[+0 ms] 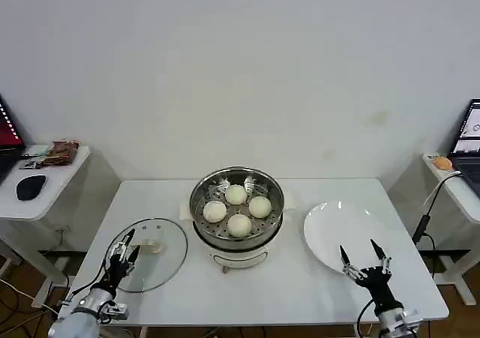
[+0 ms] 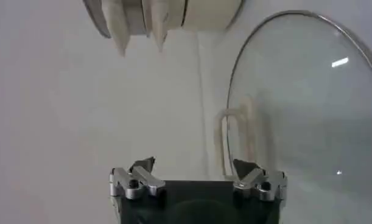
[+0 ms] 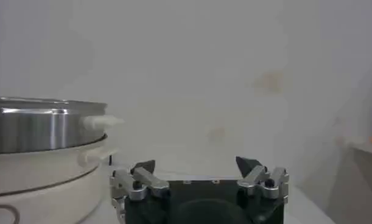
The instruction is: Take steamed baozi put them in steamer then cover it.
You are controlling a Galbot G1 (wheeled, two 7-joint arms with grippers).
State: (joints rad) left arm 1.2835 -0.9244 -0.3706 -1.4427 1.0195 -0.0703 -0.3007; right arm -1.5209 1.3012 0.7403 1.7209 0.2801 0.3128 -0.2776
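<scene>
Fingers spread on the left gripper (image 1: 124, 249), tips apart and grasping nothing, poised over the near-left part of the cover (image 1: 154, 259), just short of its cream bar handle (image 1: 152, 246). Seen from the left wrist with both dark fingertips (image 2: 142, 164) wide, the handle (image 2: 238, 137) between and beyond them, the glass lid lying flat on the white table (image 1: 300, 285). Released likewise on the right gripper (image 1: 363, 259): two black prongs splayed apart, empty, hovering at the near edge of the white plate (image 1: 330, 229), roughly at the plate's 6 o'clock. From the right wrist, both fingertips (image 3: 249, 164) open with bare wall ahead and the steamer (image 3: 39, 131) off to one side, steel wall above white base. Outward from there: steamer (image 1: 237, 212) at table centre, lid at its 8 o'clock and close by, plate at its 3 o'clock, just beside the base without touching. Four steamed baozi (image 1: 238, 208) resting on the perforated tray inside the pot, arranged at 12, 3, 6 and 9 o'clock, close together. Pot uncovered. Plate bare. Both arms low at the near table edge, left at 7 o'clock of the steamer, right at 5 o'clock.
</scene>
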